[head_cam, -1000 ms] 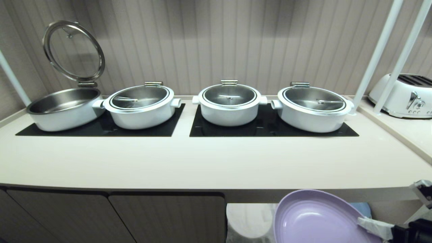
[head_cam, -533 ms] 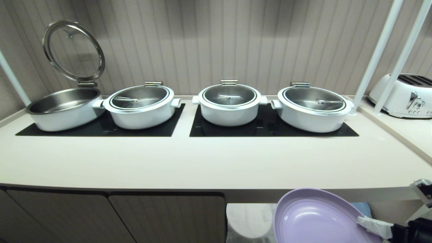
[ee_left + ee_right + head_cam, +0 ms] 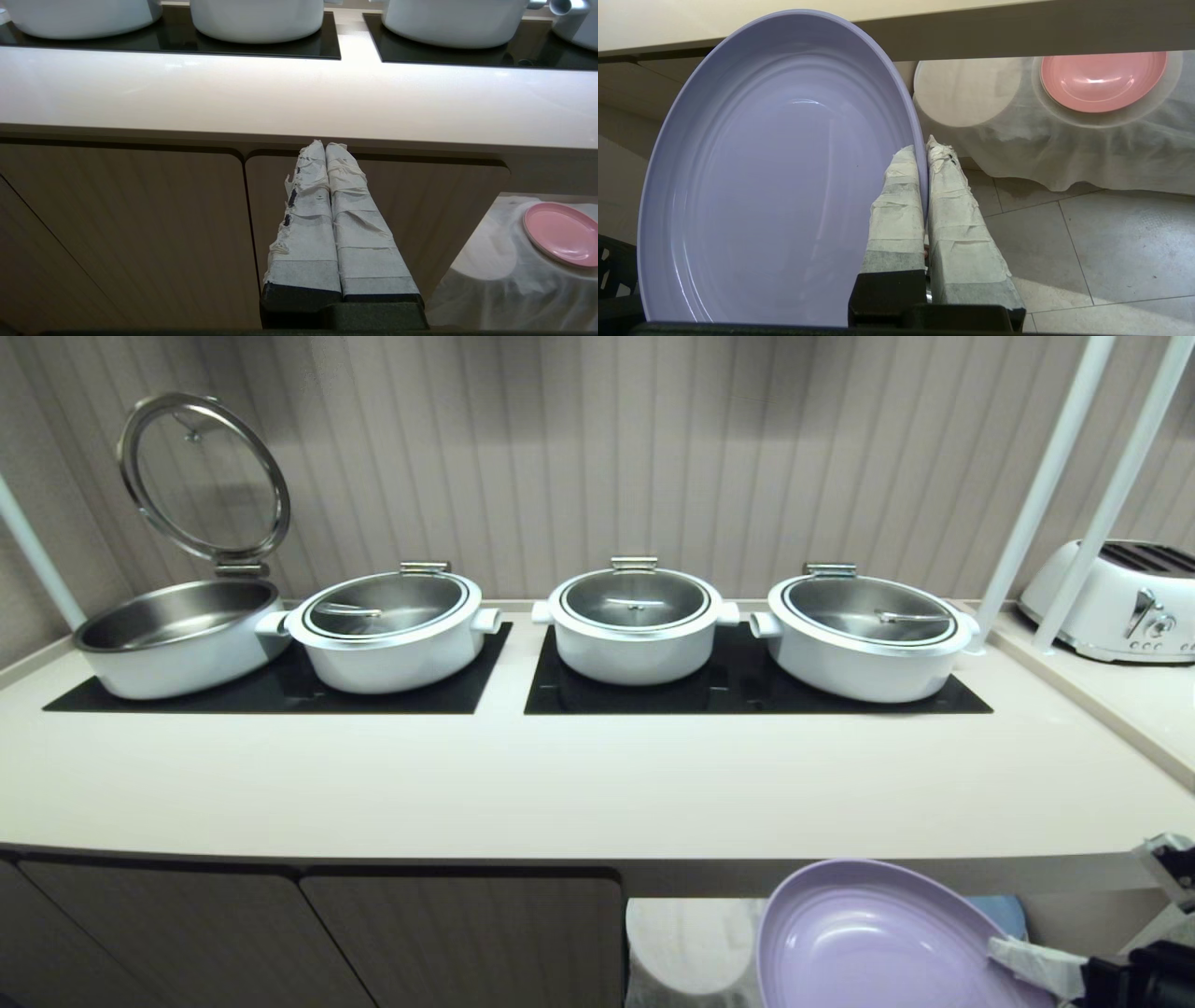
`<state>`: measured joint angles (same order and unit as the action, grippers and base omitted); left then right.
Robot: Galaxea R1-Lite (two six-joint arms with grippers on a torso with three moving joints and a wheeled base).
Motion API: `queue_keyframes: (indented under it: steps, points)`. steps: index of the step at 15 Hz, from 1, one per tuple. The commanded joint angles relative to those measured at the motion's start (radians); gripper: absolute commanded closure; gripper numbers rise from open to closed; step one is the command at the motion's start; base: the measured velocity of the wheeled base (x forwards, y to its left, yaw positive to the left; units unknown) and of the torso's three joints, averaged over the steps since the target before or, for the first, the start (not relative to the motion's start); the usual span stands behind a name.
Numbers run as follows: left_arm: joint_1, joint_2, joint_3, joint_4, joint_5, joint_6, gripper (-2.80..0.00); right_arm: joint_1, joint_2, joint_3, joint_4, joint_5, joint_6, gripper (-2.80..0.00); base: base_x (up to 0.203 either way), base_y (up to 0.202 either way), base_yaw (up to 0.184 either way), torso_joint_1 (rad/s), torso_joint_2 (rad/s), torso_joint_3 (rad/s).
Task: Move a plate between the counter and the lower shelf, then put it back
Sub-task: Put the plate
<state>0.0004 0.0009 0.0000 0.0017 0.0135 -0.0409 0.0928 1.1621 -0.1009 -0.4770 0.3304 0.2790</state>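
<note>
Right end effector (image 3: 923,154) — taped fingers pinched shut on the rim of the plate (image 3: 775,177), one finger inside the rim, one outside. It holds the plate in the air just below the front edge of the counter (image 3: 579,784), out in front of the shelf (image 3: 1064,154), resting on nothing.

Handling, as I judge it: lilac plastic, light and stiff, not fragile. The surface looks smooth and a bit glossy, so a rim pinch could let it pivot or slide. The tape on the fingers should help friction. The raised rim is the only sensible hold — the face is too wide and flat. Gripped at one edge, the far side will tend to sag and swing.

Left end effector (image 3: 327,154) — fingers pressed together, empty, parked in front of the cabinet doors (image 3: 140,224) under the counter.

Around: the shelf is draped in thin white cloth over round mounds. A pink plate (image 3: 1103,81) sits on one mound; the mound beside it (image 3: 966,91) is bare. A sliver of blue shows behind the lilac plate, too little to say what it is.

In the way: the counter's thick front lip hangs right above the plate — a straight lift would likely catch it. On top, four white pots (image 3: 635,625) on the black hobs (image 3: 747,691) fill the back, one with its lid (image 3: 203,476) up; a toaster (image 3: 1120,602) stands far right.
</note>
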Motion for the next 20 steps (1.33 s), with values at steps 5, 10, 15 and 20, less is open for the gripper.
queue_keyframes:
  steps: [5,10,15,20]
  points:
    - [0.000,0.001,0.000,0.000,0.000,-0.002,0.00,-0.001,0.006,-0.003,-0.002,0.004,0.003,0.00,0.000,0.000,0.000,0.000,0.00,0.000]
    - [0.000,0.001,0.000,0.000,0.002,-0.002,0.00,-0.001,0.016,-0.005,-0.004,0.004,0.003,0.00,0.000,0.000,0.000,0.000,0.00,0.000]
    - [0.001,0.001,0.000,0.000,0.002,-0.002,0.00,0.001,0.024,-0.003,-0.005,0.004,0.003,0.00,0.000,0.000,0.000,0.000,0.00,0.000]
    - [0.001,0.001,0.000,0.000,0.001,-0.001,0.00,0.001,0.022,-0.002,-0.006,0.004,0.002,0.00,0.000,-0.075,0.007,0.002,0.00,0.001]
